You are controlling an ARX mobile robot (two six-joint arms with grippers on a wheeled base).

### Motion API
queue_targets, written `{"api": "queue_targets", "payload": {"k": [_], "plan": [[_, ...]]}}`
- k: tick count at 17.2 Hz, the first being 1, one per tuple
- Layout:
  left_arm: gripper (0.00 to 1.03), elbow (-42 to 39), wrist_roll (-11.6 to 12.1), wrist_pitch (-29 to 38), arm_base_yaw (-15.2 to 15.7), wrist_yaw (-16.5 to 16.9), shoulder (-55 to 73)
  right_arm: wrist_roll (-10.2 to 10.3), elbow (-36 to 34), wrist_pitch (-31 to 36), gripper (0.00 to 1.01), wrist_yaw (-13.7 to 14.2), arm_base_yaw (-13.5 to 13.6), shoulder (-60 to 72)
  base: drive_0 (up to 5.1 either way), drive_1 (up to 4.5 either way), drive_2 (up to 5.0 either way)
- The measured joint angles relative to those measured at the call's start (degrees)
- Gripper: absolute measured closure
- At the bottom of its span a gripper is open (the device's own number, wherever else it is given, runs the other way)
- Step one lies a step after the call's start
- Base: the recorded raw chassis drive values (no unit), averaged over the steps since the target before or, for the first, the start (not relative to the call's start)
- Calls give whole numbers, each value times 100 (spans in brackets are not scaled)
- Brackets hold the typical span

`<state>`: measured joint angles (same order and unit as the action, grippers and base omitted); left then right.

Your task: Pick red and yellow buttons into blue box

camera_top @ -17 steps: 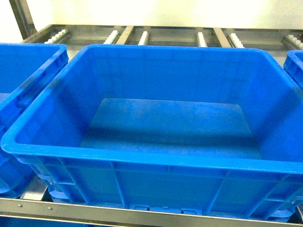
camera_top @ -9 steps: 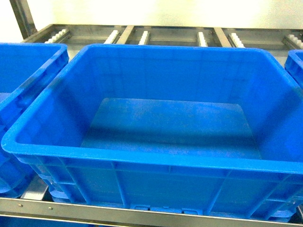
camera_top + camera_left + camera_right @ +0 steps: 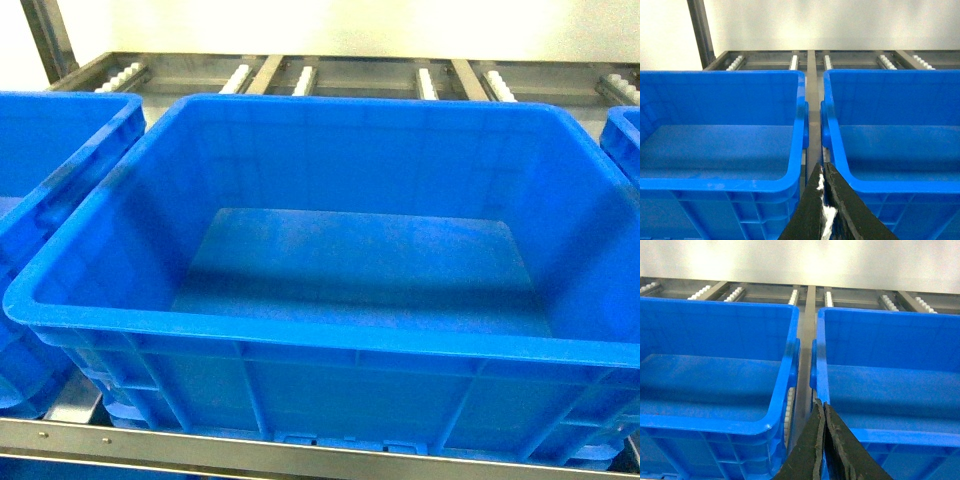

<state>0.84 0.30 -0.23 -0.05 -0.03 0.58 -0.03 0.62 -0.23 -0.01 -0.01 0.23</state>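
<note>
A large deep blue box [image 3: 330, 335] with tall smooth walls fills the middle of the head view, and its floor is bare. The red and yellow buttons are out of view in every frame. Neither gripper shows in the head view. In the left wrist view my left gripper [image 3: 823, 167] is shut, its black fingers meeting in a point in front of the gap between two blue crates. The right wrist view shows my right gripper [image 3: 821, 405] shut the same way, in front of the gap between two crates. Neither gripper holds anything.
More blue crates flank the box: one at the left [image 3: 60, 150], a corner of one at the right [image 3: 625, 135]. They stand on a metal roller rack [image 3: 330, 75] with a steel front rail [image 3: 200, 445]. A pale wall is behind.
</note>
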Motion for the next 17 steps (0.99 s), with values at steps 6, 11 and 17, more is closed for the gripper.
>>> {"api": "queue_targets", "payload": {"k": [6,11,17], "plan": [[96,0,-11,0,0,0,0,-2,0,-2,97,0,0,0,0,0,0],[65,0,-11,-2,0,2,0,0,0,-2,67,0,0,0,0,0,0],[6,0,-11,0,0,0,0,0,0,-2,4,0,0,0,0,0,0]]}}
